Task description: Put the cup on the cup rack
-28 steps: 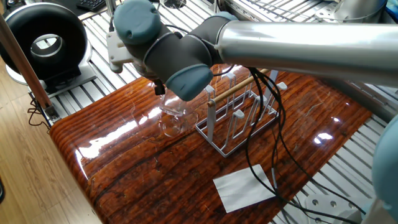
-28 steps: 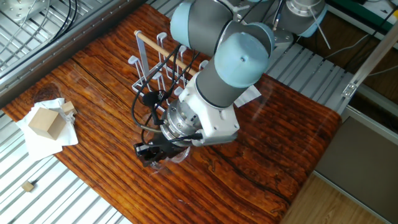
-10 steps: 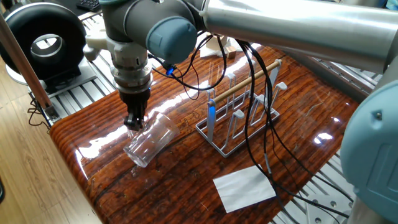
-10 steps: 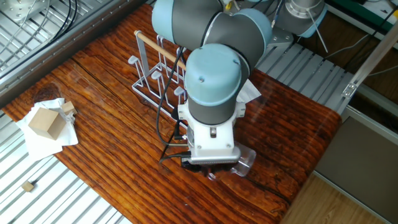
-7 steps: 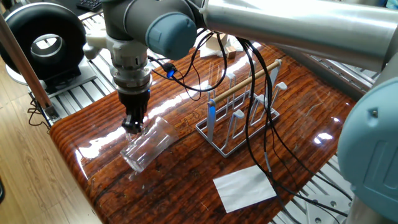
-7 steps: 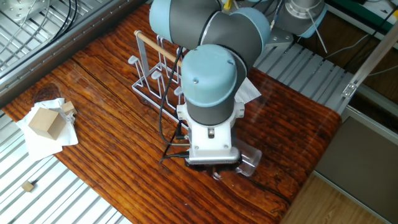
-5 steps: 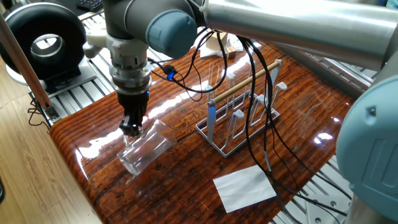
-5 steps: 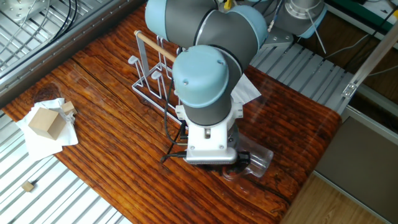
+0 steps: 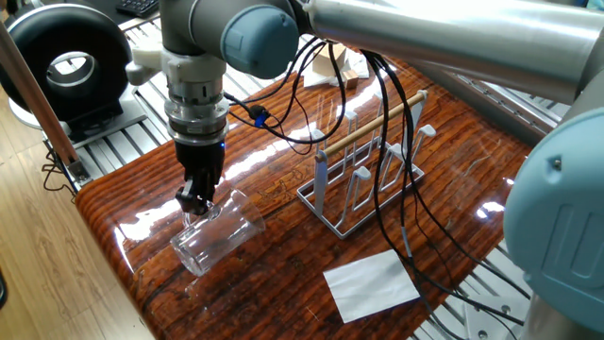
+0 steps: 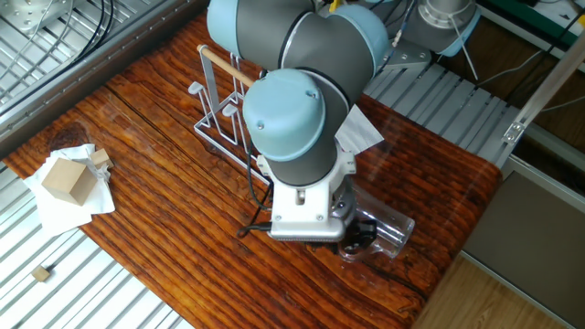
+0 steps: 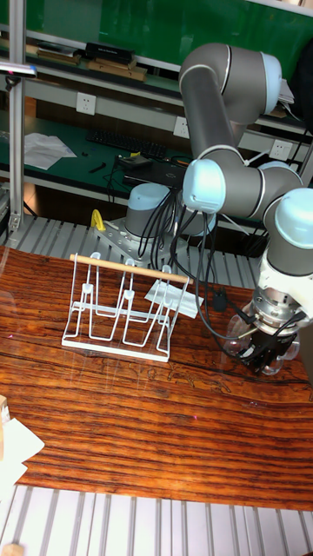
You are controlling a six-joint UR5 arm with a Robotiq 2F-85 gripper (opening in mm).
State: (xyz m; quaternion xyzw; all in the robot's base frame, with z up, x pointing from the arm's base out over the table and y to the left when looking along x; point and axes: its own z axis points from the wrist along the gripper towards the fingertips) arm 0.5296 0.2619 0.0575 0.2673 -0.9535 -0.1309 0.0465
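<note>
A clear, colourless glass cup (image 9: 215,234) lies tipped on its side, mouth toward the cup rack, its handle side pinched between my fingers (image 9: 192,198). Well apart from it stands the cup rack (image 9: 363,175), pale grey-white wire on a rectangular base, upright pegs, with a light wooden rod across the top.

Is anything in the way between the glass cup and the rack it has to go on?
Nothing visible. The cup, held tilted in the gripper, has only bare tabletop between it and the cup rack. The robot's dangling black cables hang close by the rack.
</note>
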